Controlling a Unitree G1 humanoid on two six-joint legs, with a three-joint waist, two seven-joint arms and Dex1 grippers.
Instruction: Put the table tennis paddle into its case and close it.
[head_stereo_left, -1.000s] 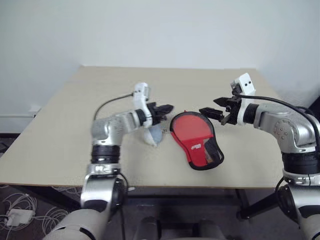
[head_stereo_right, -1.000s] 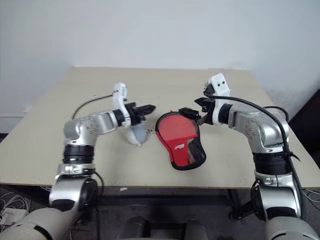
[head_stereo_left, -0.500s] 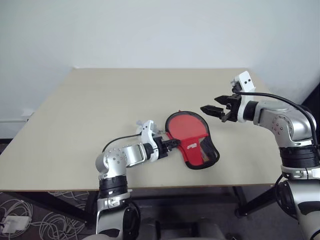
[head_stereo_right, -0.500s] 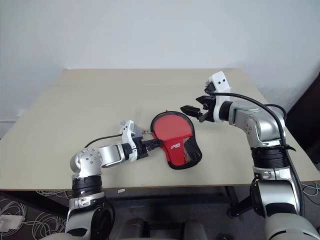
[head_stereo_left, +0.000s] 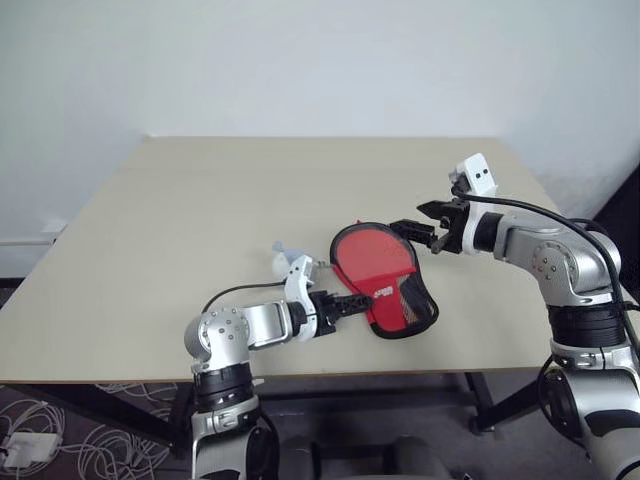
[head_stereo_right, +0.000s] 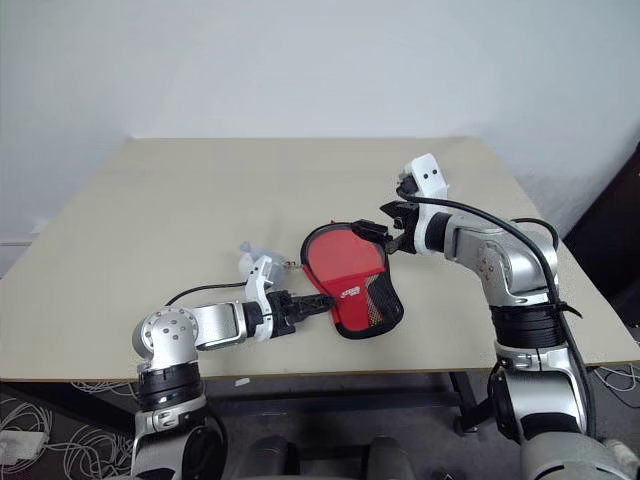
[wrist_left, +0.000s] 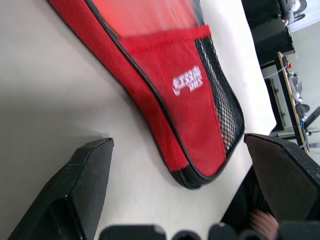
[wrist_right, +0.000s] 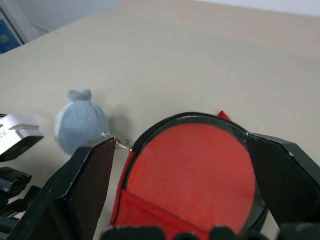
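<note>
Both your grippers stand released: the left gripper beside the case on the table, the right gripper above its round end. A bluish-white wad sits nearby.

Woven cloth case, seemingly matt table

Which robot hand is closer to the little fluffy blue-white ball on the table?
Left. The left gripper lies just beside the fluffy bluish-white ball; the right gripper hovers beyond the red case.
</note>
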